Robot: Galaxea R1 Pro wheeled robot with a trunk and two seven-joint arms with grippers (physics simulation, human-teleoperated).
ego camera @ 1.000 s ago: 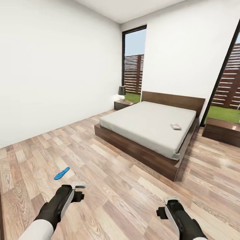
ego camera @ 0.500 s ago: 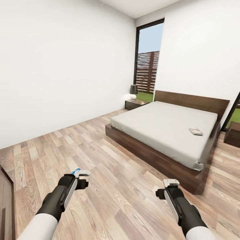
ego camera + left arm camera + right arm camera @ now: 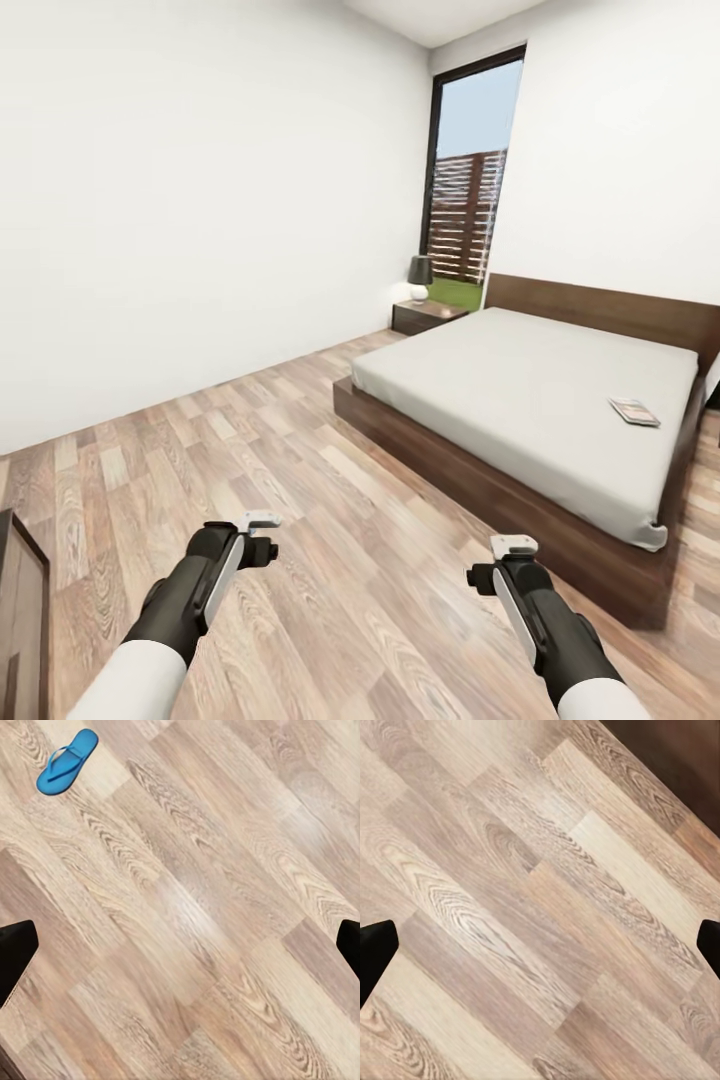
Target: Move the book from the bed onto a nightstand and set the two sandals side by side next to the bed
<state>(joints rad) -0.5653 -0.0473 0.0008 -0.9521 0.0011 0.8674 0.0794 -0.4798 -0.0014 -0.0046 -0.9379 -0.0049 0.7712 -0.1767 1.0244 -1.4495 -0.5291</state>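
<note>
Book (image 3: 634, 410): we see it flat on the bed (image 3: 520, 390), near the far edge.
Sandal (image 3: 67, 761): on bare floor (image 3: 330, 560), ahead of our left gripper (image 3: 262, 520).
Grippers: both spread wide, empty; right gripper (image 3: 513, 546) over planks.
Advice: we should settle the base, then lower squarely over the sandal.

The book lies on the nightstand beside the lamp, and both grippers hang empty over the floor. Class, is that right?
Not quite. The book lies on the bed, near its far side, not on the nightstand, as the head view shows. The rest stands: the left gripper and right gripper hang empty over the floor.
</note>
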